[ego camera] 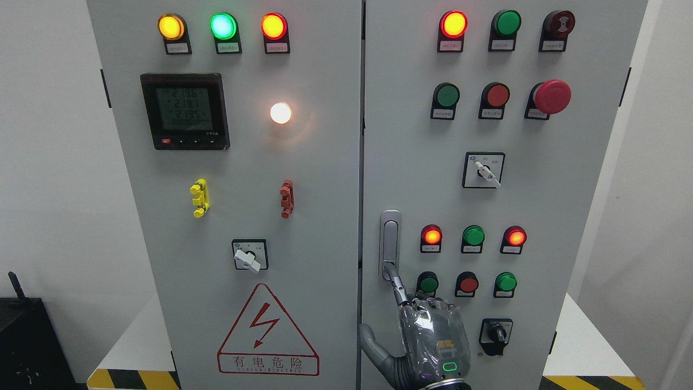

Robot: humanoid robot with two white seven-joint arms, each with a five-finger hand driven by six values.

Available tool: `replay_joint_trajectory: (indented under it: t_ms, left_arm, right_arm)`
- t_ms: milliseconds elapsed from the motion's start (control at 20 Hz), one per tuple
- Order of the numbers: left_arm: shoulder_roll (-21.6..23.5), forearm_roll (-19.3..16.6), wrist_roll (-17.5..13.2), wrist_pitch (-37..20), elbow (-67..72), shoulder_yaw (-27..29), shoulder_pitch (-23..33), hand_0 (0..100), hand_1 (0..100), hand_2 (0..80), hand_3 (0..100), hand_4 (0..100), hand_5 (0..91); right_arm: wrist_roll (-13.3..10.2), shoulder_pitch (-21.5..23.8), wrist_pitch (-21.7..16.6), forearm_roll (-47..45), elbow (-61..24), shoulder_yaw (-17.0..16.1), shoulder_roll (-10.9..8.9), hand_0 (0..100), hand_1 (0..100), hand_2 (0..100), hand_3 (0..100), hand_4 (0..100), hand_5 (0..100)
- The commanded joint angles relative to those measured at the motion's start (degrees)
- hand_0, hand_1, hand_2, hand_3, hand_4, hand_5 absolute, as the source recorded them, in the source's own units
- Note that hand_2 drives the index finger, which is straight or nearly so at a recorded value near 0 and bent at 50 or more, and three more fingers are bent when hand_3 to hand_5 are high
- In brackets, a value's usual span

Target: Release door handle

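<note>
1. The digital meter (185, 111) on the cabinet's left door (238, 162) showed three rows of digits, roughly 219.6, 219.3 and 219.5; the decimal marks were too faint to be sure of.
2. A red-bordered warning triangle (267, 330) low on the same door bore a lightning bolt, and under it the characters 有电危险, with a line of smaller print that was too small to read.
3. The small label plates (450, 45) beneath the lamps and buttons on both doors carried print too small to read.
</note>
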Motion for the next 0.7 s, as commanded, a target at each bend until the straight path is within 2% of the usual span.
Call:
replay_joint_trajectory:
  t_ms: [0,651]
  left_arm:
    - [0.0,0.0,-0.02,0.12,0.0,0.0,0.0,0,0,4.6,10,0,0.0]
    - [0.0,0.0,-0.02,0.03,0.0,0.0,0.0,0,0,4.5,11,0,0.0]
  right_arm:
    - [0.11,0.01,0.24,0.0,0.43,-0.08,-0.06,31,23,1,82,75,74]
    - [0.2,0.27,0.24,0.0,0.7,-0.08,-0.06,31,23,2,83,76,74]
